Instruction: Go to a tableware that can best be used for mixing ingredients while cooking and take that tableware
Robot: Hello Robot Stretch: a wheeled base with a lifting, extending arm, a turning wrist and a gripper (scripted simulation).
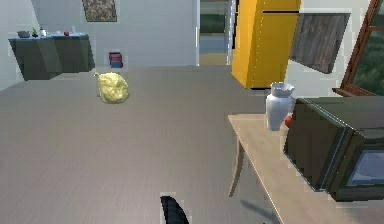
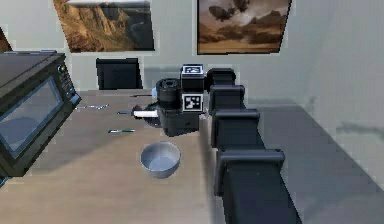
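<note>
A small grey-blue bowl (image 2: 160,158) stands on the light wooden table (image 2: 90,170). My arm (image 2: 240,150) reaches up the arm side view as a dark square bar, with two white marked squares (image 2: 192,86) at its end. The gripper (image 2: 135,113) points left from its dark body (image 2: 166,105), above the bowl in the picture. Thin pale things lie on the tabletop at its fingers, so I cannot tell whether it holds anything.
A dark microwave (image 2: 35,105) (image 1: 340,145) sits on the table, with a white vase (image 1: 279,105) and a small red thing (image 1: 290,120) beside it. A dark chair (image 2: 118,72) stands behind the table. A yellow-green bag (image 1: 114,87), yellow fridge (image 1: 265,40) and dark counter (image 1: 50,55) lie ahead.
</note>
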